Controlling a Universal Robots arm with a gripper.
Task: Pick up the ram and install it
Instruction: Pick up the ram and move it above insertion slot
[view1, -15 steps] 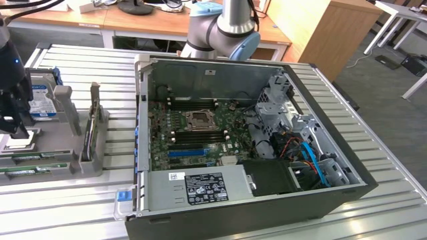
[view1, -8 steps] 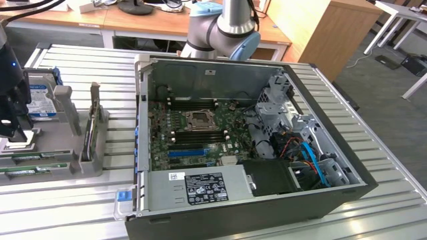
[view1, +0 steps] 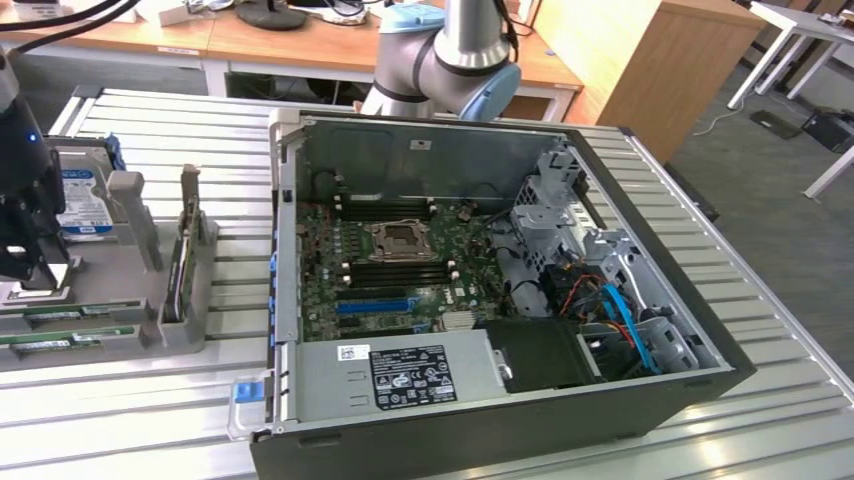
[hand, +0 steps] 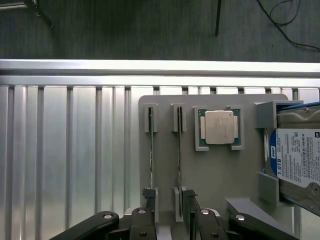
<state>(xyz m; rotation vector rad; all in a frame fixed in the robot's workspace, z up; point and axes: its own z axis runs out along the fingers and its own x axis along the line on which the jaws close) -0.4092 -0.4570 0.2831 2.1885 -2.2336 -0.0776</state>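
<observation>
- Tool (hand: 168, 212) partly open, holding nothing, above grey holder (hand: 215, 175).
- Best: ctr it on ram (hand: 179, 150) in holder's inner slot, go down square, w/o tilt.

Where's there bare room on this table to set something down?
Bare ribbed table lies on the exterior view's right of the computer case, and beside the grey fixture beyond the ram sticks, away from the CPU. The fixture itself is crowded: ram sticks, CPU, hard drive, with the open gripper over the sticks.
</observation>
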